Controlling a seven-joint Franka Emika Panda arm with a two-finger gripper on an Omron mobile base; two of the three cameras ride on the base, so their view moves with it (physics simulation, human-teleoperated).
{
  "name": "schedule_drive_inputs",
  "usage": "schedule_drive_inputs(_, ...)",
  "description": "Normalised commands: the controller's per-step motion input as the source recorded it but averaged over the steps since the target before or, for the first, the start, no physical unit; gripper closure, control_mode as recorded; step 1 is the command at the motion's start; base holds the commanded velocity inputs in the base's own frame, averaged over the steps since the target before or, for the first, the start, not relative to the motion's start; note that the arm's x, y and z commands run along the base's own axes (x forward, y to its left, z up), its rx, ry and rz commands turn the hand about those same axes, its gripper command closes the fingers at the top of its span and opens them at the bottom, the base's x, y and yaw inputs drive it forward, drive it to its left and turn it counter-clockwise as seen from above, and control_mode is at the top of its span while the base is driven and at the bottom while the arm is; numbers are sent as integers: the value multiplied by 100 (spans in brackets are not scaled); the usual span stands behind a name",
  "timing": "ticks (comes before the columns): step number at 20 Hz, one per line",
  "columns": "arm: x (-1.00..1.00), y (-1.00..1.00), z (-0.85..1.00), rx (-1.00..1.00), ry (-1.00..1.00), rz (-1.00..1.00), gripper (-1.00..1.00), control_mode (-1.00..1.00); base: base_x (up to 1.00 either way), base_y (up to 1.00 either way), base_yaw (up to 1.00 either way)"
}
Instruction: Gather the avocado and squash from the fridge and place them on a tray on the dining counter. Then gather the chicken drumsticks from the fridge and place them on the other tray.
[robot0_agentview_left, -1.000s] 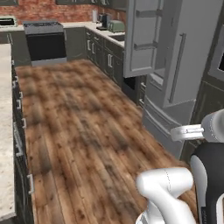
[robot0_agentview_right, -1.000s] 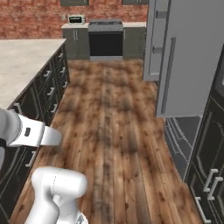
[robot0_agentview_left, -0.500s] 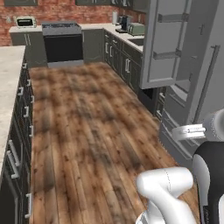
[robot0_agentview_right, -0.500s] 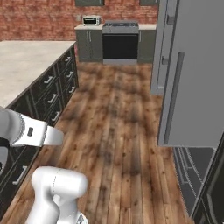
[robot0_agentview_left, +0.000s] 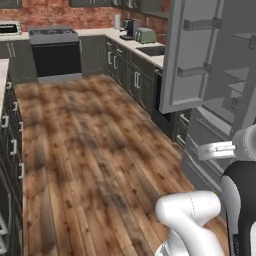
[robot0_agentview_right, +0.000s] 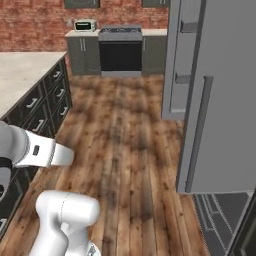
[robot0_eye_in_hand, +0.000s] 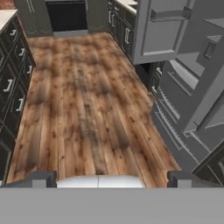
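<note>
My gripper (robot0_eye_in_hand: 111, 178) is open, its two dark fingertips (robot0_eye_in_hand: 41, 178) wide apart with nothing between them, and it looks down over the wooden floor. The fridge (robot0_agentview_left: 200, 55) stands on the right with its doors swung open; bare door shelves show in the left base view. In the right base view the near door (robot0_agentview_right: 220, 100) shows its grey outer face and long handle. The dining counter (robot0_agentview_right: 20, 75) with its beige speckled top runs along the left, and its corner shows in the hand view (robot0_eye_in_hand: 6, 17). The avocado, squash, chicken drumsticks and both trays are out of view.
A black stove (robot0_agentview_left: 55, 50) stands against the brick back wall. Dark wall cabinets (robot0_agentview_left: 135, 70) with a toaster (robot0_agentview_left: 145, 35) line the right. A small oven (robot0_agentview_right: 85, 25) sits on the back counter. Open wooden floor (robot0_agentview_left: 90, 150) lies between the island's drawers (robot0_agentview_right: 35, 107) and the fridge.
The whole picture has shifted in both base views: the camera has moved with the base, and the open fridge doors now loom larger on the right. The gripper stays open.
</note>
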Motion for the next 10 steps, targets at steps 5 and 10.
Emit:
schedule_drive_inputs(5, 0, 0, 0, 0, 0, 0, -100, 100, 66, 7, -31)
schedule_drive_inputs(10, 0, 0, 0, 0, 0, 0, -100, 100, 61, 10, -34)
